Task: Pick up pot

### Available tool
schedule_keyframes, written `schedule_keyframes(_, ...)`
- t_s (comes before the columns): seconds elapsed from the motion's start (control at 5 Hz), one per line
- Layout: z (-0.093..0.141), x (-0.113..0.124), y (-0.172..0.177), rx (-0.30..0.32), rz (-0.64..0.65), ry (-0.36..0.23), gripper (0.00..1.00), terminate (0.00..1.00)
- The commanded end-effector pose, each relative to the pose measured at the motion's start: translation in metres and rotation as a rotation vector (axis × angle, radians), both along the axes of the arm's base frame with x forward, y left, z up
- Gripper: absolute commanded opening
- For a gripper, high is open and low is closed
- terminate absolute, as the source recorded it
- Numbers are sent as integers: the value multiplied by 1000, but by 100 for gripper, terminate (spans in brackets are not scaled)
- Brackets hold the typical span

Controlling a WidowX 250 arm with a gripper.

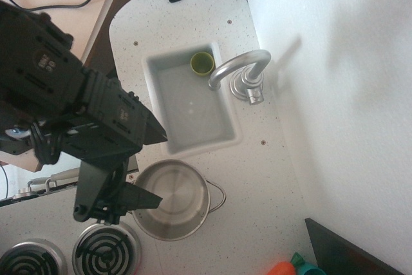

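Gripper (132,199) of mine hangs lower left of frame, one dark finger (143,198) pointing over the pot's left rim; I cannot tell how wide it stands. One sink (151,69) sits at centre. One pot (172,199) lies below it. Two burners (105,250) occupy the bottom left. One faucet (239,70). One cup (201,63) in the sink's upper corner.

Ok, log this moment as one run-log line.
phase: reaching | gripper: open, one finger over the rim | target: round shiny stainless-steel pot, upright on white speckled counter | grasp: not yet | small yellow-green cup: in sink
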State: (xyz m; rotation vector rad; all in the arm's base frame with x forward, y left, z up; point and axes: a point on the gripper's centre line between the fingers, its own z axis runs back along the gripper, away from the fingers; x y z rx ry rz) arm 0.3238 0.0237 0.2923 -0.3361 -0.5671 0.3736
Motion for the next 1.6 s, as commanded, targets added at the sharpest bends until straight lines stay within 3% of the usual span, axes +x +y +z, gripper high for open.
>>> schedule_keyframes(0.0,0,0,0,0,0,0,100,0)
schedule_keyframes(0.2,-48,0,-13,17,10,174,100,0)
schedule_keyframes(0.4,-77,-2,-18,7,-3,229,100,0)
schedule_keyframes(1.0,-95,-23,-8,18,75,242,100,0)
schedule_keyframes(1.4,-120,-40,8,50,165,292,100,0)
